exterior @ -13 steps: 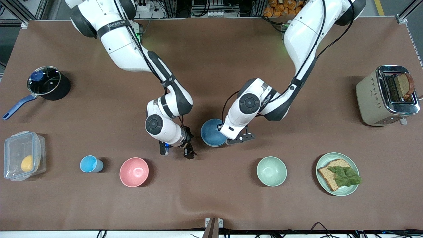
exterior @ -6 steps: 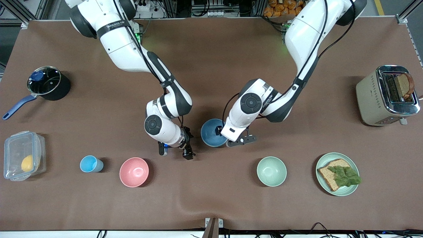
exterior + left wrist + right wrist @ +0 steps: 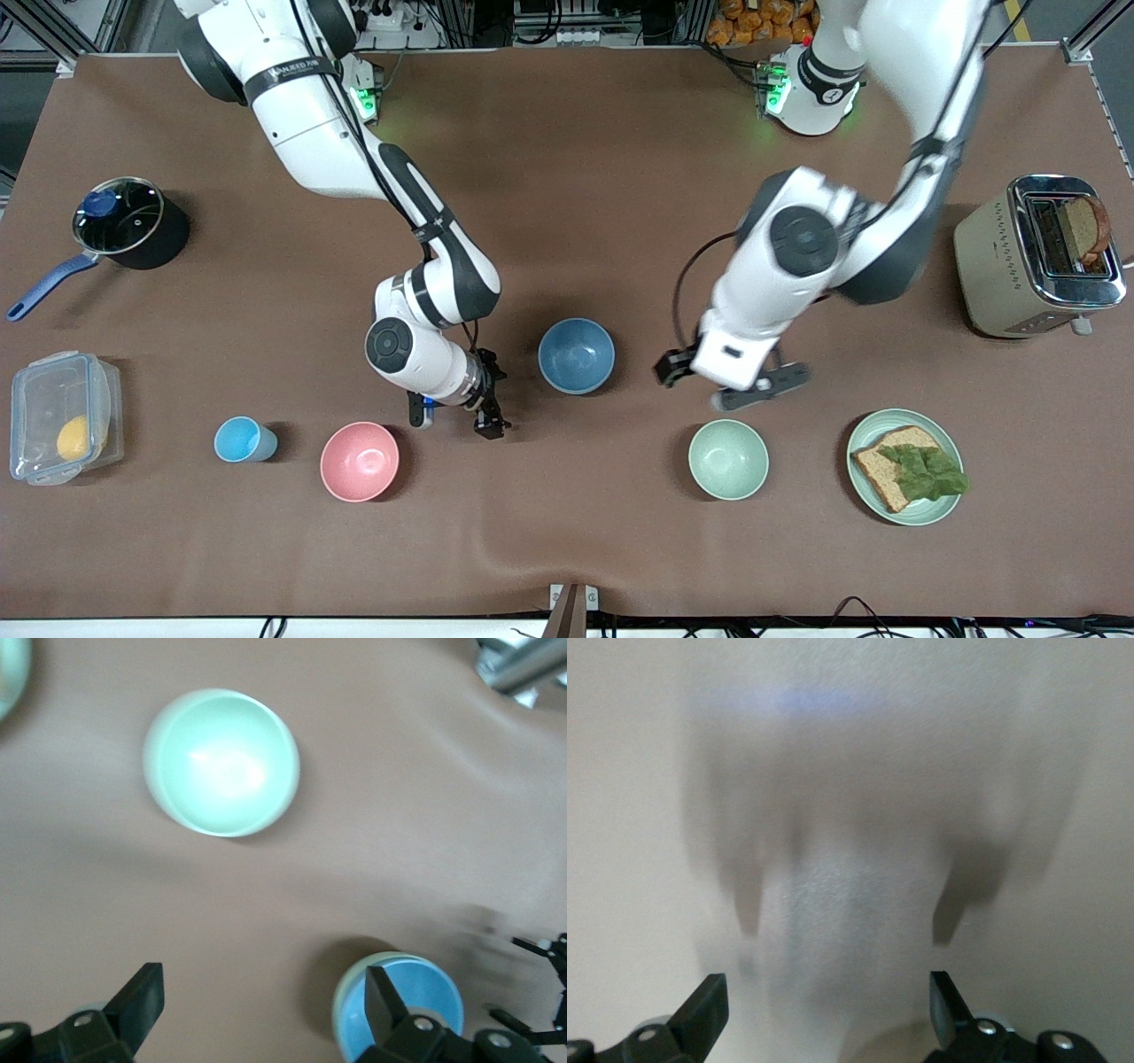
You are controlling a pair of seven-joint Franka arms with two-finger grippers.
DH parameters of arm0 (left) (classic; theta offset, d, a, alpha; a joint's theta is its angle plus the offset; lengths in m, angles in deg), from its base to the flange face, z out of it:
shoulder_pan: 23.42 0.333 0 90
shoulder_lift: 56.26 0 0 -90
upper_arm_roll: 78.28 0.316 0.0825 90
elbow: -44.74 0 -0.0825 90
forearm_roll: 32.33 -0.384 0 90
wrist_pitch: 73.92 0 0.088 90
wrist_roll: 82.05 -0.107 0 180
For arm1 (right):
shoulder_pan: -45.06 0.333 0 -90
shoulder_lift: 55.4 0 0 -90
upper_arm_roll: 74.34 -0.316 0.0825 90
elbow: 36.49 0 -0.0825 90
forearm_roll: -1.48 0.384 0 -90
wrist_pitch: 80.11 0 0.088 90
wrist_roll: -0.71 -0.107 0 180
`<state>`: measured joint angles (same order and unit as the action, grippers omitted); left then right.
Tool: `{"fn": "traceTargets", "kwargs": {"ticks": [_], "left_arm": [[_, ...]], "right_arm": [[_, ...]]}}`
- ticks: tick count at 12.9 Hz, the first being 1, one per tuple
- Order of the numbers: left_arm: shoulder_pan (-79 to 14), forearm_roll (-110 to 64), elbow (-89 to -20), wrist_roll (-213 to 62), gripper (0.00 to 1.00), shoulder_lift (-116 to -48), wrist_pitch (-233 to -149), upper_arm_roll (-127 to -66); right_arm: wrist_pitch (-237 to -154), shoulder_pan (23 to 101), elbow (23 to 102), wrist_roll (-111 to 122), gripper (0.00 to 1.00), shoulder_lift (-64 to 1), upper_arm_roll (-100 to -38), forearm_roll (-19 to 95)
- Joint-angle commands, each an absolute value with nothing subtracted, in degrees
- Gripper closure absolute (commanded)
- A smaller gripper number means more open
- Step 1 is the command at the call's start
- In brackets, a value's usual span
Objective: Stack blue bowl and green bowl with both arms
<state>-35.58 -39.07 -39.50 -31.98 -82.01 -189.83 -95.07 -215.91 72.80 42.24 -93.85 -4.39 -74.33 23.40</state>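
The blue bowl (image 3: 576, 355) stands upright in the middle of the table. In the left wrist view (image 3: 403, 1001) a green rim shows round it, as of the green bowl (image 3: 339, 1014) under it; the front view shows only the blue one. My left gripper (image 3: 671, 368) is open and empty in the air, over bare table between the blue bowl and a pale mint-green bowl (image 3: 728, 459). Its fingers (image 3: 142, 997) stand wide apart. My right gripper (image 3: 487, 418) is open and empty, low over bare table between the blue bowl and a pink bowl (image 3: 359, 461).
A light-blue cup (image 3: 244, 439) stands beside the pink bowl. A green plate (image 3: 941, 509) with bread and lettuce lies beside the mint bowl. A toaster (image 3: 983, 257) stands at the left arm's end. A pot (image 3: 128, 221) and a plastic box (image 3: 62, 416) stand at the right arm's end.
My left gripper has left the blue bowl's rim, risen and swung toward the left arm's end. The blue bowl stays put. My right gripper has shifted slightly toward the pink bowl.
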Motion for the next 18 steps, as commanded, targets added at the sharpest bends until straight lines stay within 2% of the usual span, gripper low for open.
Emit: {"fn": "traceTargets", "kwargs": {"ticks": [1, 4, 7, 9, 12, 15, 18], "left_arm": [[-30.0, -41.0, -42.2, -40.4, 0.00, -71.6, -179.7, -95.7], [-21.9, -40.1, -42.2, -50.6, 0.00, -65.2, -174.0, -96.0], [-16.1, -35.2, -42.4, -64.6, 0.00, -60.7, -169.7, -95.7], [-15.7, -34.2, -42.4, -68.1, 0.00, -59.3, -167.5, -93.4], [-15.7, -33.6, -42.5, -73.6, 0.00, -57.9, -165.7, -90.9], [-16.7, -33.6, -42.5, -73.8, 0.00, -57.6, -165.4, -89.7], [-16.1, -33.0, -41.9, -73.6, 0.00, -57.4, -163.3, -90.5]], "right_arm": [[-209.8, 70.5, 40.7, -90.6, 0.00, -6.7, -74.9, 22.6], [-202.1, 65.9, 40.3, -81.9, 0.00, -9.7, -74.8, 22.7], [-193.1, 57.8, 40.4, -68.2, 0.00, -15.1, -75.0, 22.7], [-184.7, 52.5, 41.3, -56.8, 0.00, -19.8, -74.7, 21.4], [-173.1, 46.7, 47.6, -36.4, 0.00, -29.3, -74.8, 16.2], [-173.4, 45.8, 60.5, -18.7, 0.00, -42.4, -74.8, 12.6], [-173.0, 46.5, 60.5, -7.6, 0.00, -48.6, -75.5, 8.1]]}}
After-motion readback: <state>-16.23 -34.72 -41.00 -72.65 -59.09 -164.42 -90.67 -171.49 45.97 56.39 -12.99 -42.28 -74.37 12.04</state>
